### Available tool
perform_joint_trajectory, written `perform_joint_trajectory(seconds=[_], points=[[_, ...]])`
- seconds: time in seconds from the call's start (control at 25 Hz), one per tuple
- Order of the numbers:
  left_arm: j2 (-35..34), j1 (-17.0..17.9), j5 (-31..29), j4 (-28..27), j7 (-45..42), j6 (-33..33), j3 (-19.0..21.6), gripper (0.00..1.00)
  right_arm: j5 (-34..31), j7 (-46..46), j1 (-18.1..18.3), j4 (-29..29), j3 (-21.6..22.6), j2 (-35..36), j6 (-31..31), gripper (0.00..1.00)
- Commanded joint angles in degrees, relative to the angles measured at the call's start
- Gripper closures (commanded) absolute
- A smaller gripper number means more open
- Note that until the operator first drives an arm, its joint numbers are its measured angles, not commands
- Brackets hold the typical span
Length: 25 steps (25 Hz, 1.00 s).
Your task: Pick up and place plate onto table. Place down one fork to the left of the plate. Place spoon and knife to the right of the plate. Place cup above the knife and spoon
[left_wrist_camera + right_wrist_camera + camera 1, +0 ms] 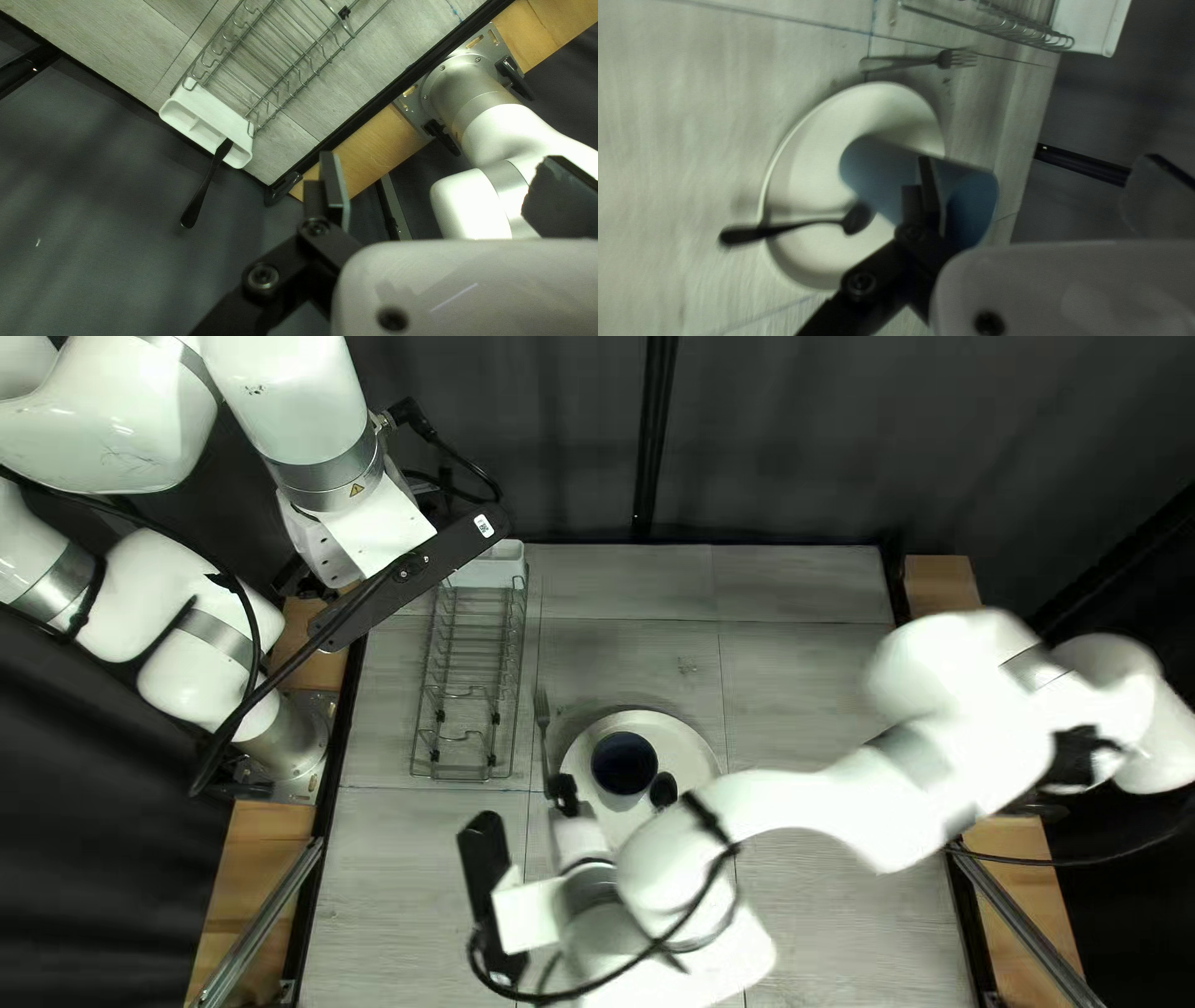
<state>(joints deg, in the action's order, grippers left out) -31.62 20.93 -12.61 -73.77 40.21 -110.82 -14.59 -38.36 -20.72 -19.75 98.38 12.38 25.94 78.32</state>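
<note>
On the table (809, 685), the fork (543, 716) is just left of the plate (693, 753). The cup (624, 762) is on the plate, the spoon (664, 789) to its right. Farther left is the rack (463, 775).

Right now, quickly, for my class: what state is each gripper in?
Left gripper: open, holding nothing.
Right gripper: open, holding nothing; one finger shows in front of the blue cylindrical cup.

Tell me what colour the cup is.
The cup is a muted blue, seen best in the right wrist view.
</note>
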Motion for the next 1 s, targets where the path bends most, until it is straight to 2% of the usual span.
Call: perform_joint_trajectory(seconds=[0.04,0.08,0.36,0.56,0.8,1.0], points=[[0.00,0.00,0.00,0.00,0.00,0.00,0.00,0.00,13.67,15.38,9.57,-24.66,2.42,-18.03,-20.33,0.00],[0.00,0.00,0.00,0.00,0.00,0.00,0.00,0.00,15.67,18.06,10.14,-26.55,2.18,-19.38,-22.23,0.00],[0.00,0.00,0.00,0.00,0.00,0.00,0.00,0.00,15.67,18.06,10.14,-26.55,2.18,-19.38,-22.23,0.00],[0.00,0.00,0.00,0.00,0.00,0.00,0.00,0.00,19.67,29.76,12.75,-29.84,0.73,-22.69,-22.42,0.00],[0.00,0.00,0.00,0.00,0.00,0.00,0.00,0.00,28.85,42.88,17.49,-40.13,-6.53,-34.20,-23.51,0.00],[0.00,0.00,0.00,0.00,0.00,0.00,0.00,0.00,33.34,48.83,18.35,-43.24,-10.80,-41.95,-19.96,0.00]])
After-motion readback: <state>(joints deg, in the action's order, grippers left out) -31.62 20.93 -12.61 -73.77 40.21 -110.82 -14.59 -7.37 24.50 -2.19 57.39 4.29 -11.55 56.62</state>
